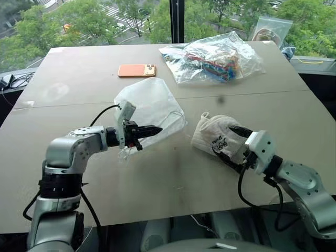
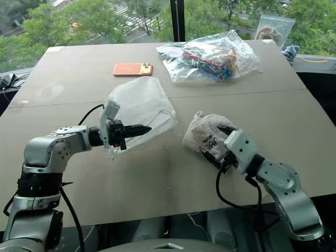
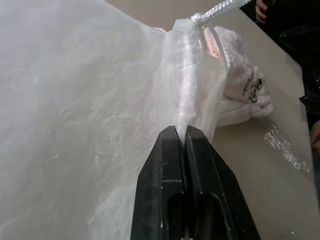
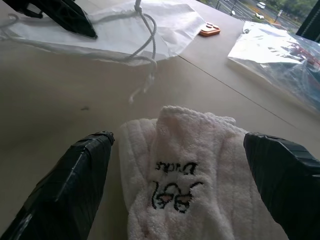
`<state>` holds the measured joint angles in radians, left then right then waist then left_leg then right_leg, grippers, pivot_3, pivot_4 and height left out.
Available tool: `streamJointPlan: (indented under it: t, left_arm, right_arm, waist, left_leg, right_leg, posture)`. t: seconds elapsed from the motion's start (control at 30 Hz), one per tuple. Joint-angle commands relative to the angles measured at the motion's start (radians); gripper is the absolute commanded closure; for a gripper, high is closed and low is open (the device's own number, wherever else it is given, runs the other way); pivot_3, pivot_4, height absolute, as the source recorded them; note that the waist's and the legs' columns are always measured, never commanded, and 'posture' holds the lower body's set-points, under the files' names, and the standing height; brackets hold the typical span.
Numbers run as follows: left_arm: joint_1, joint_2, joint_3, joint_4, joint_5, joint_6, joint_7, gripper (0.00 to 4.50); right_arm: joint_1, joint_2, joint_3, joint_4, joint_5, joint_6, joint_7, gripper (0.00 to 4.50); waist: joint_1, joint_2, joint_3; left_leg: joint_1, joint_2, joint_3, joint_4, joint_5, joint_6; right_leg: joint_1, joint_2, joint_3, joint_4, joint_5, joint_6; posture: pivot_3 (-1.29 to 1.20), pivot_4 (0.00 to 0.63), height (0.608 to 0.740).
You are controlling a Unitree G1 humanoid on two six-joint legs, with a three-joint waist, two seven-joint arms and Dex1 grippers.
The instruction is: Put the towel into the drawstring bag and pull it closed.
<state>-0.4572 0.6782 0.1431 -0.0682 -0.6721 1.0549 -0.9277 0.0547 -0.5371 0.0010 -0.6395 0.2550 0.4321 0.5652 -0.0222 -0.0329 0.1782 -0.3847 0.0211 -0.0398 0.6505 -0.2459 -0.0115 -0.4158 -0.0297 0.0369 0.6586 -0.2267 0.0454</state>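
The drawstring bag (image 1: 149, 102), a thin translucent white pouch, is lifted partly off the table at centre left. My left gripper (image 1: 155, 129) is shut on the bag's gathered fabric near the mouth, as the left wrist view shows (image 3: 181, 131). The white cord (image 3: 220, 9) runs off from the gathered edge, and a loop of it hangs down to the table (image 4: 147, 40). The towel (image 1: 212, 134), a cream-white ribbed bundle with a dark logo, lies on the table to the right of the bag. My right gripper (image 4: 180, 185) is open, one finger close to each side of the towel (image 4: 185, 150).
An orange phone (image 1: 136, 70) lies behind the bag. A clear plastic bag of colourful items (image 1: 215, 58) sits at the back right, with another plastic bag (image 1: 270, 29) leaning at the window. Cables (image 1: 10, 79) lie off the table's left edge.
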Motion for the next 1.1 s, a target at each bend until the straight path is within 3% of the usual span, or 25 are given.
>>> streamJointPlan:
  t: [0.03,0.17,0.27,0.47,0.77,0.8,0.87,1.1]
  left_arm:
    - [-0.006,0.009,0.016,-0.035,0.065,-0.125,0.053,4.48]
    - [-0.015,0.023,-0.105,-0.011,0.37,-0.618,0.105,4.48]
    - [-0.04,0.01,-0.13,0.017,0.448,-0.771,0.121,4.48]
    - [-0.027,-0.023,-0.119,0.015,0.413,-0.73,0.116,4.48]
    - [-0.038,-0.05,-0.113,-0.022,0.384,-0.661,0.121,4.48]
    - [-0.042,-0.052,-0.105,-0.022,0.378,-0.642,0.13,4.5]
    - [-0.043,-0.054,-0.097,-0.029,0.366,-0.613,0.142,4.5]
    - [-0.037,-0.047,-0.082,-0.113,0.24,-0.421,0.113,4.5]
  right_arm:
    - [-0.012,0.007,-0.076,0.001,0.031,0.058,-0.044,0.0]
    - [-0.04,0.039,-0.08,0.038,0.053,0.112,-0.081,0.0]
    - [-0.072,0.08,-0.067,0.063,0.08,0.169,-0.106,0.0]
    - [-0.145,0.128,-0.047,0.204,0.1,0.355,-0.161,0.0]
    - [-0.243,0.071,0.098,0.466,0.037,0.353,-0.051,0.0]
    - [-0.251,0.063,0.111,0.477,0.044,0.348,-0.021,0.4]
    - [-0.256,0.045,0.144,0.492,0.045,0.337,0.029,0.74]
    - [-0.239,0.019,0.238,0.508,-0.017,0.191,0.125,3.77]
  waist:
    - [0.001,0.0,0.0]
    - [0.008,0.0,0.0]
    - [0.01,0.0,0.0]
    - [0.007,0.0,0.0]
    - [-0.015,-0.006,-0.004]
    - [-0.017,-0.007,-0.005]
    - [-0.02,-0.008,-0.006]
    - [-0.021,-0.012,-0.01]
  left_leg:
    - [0.0,0.0,0.0,0.0,0.0,0.0]
    - [0.0,0.0,0.001,-0.001,0.0,0.0]
    - [0.0,0.0,0.002,-0.001,0.0,0.0]
    - [0.0,-0.001,0.003,-0.001,0.0,0.0]
    - [0.005,0.0,0.003,0.0,0.0,0.0]
    - [0.005,0.0,0.003,0.0,0.0,0.0]
    - [0.006,0.0,0.003,0.0,0.0,0.0]
    - [0.006,0.002,0.002,-0.001,0.0,0.0]
  right_leg:
    - [0.0,0.0,0.0,0.0,0.0,0.0]
    - [0.0,0.0,0.001,0.0,0.001,-0.002]
    - [0.0,-0.001,0.002,0.0,0.002,-0.005]
    - [0.0,-0.001,0.003,-0.001,0.002,-0.003]
    - [0.004,0.0,0.003,-0.001,0.0,0.0]
    - [0.004,0.0,0.003,0.0,0.0,0.0]
    - [0.004,0.0,0.003,0.001,0.0,0.0]
    - [0.004,0.003,0.003,0.001,0.0,0.0]
  posture:
    - [0.0,0.15,0.74]
    - [0.0,0.15,0.74]
    - [0.0,0.15,0.74]
    - [0.0,0.15,0.74]
    - [0.0,0.15,0.74]
    - [0.0,0.15,0.74]
    - [0.0,0.15,0.74]
    - [0.0,0.15,0.74]
